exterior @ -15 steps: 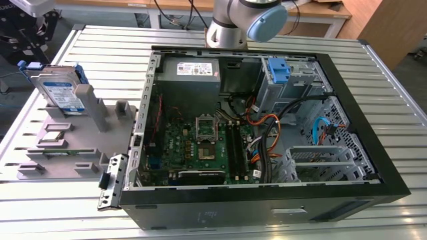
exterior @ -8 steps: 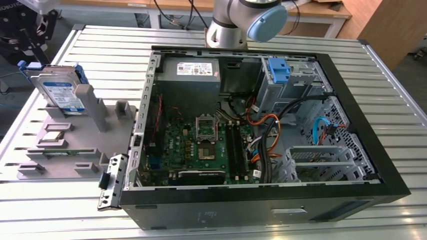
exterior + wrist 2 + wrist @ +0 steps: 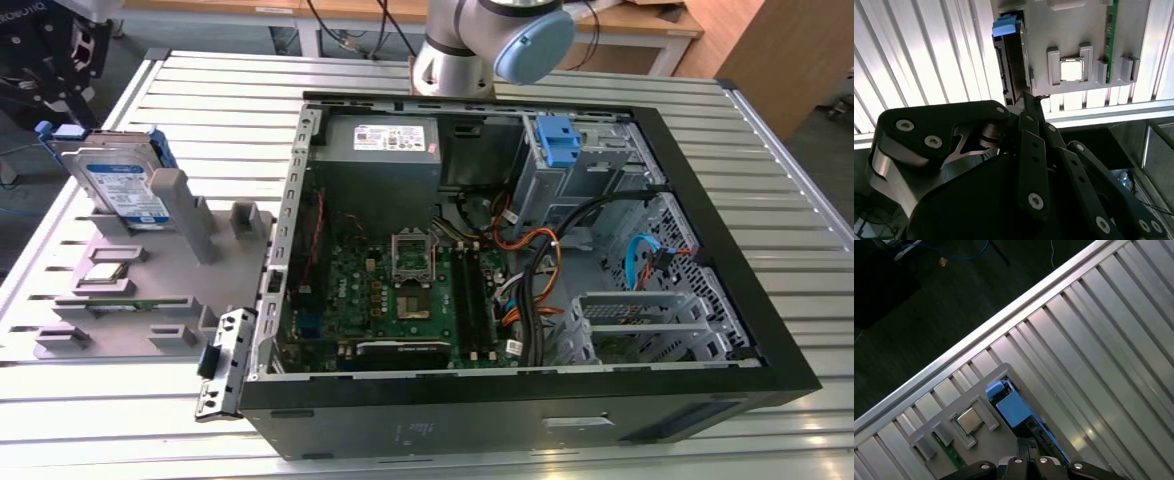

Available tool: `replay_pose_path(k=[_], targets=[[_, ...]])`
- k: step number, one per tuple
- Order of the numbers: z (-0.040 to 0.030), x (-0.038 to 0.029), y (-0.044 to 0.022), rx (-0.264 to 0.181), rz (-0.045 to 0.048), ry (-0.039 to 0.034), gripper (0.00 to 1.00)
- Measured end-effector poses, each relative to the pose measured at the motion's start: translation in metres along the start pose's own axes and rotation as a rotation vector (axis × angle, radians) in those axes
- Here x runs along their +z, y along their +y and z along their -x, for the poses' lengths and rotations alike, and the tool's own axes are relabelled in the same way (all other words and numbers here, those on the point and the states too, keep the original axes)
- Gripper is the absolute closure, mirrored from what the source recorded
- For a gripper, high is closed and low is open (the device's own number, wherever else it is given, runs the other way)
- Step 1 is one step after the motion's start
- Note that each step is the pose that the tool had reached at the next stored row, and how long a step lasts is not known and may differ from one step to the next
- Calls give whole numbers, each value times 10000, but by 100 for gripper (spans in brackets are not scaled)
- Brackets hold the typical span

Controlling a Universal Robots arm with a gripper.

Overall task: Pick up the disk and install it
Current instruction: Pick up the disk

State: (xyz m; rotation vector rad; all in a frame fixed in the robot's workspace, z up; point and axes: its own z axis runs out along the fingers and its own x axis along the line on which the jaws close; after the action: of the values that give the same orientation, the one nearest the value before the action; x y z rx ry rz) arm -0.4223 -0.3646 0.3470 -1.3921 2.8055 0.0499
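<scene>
Directly before disk, tall grey post

My body: grey, blue, black.
My arm is silver-grey with 1 pale blue joint cap; my gripper is black linked bars, silver round-headed screws and a bare metal edge.

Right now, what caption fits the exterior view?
The disk stands in a grey holder beside the open computer case.

A grey holder by the tabletop edge carries the blue-railed disk and a square chip; the claw is nearest the disk.
</scene>
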Motion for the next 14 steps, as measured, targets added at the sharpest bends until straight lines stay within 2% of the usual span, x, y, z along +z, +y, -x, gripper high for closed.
replay_pose_path(k=[14], targets=[[0,16,-1,-2535,57,62,89]])
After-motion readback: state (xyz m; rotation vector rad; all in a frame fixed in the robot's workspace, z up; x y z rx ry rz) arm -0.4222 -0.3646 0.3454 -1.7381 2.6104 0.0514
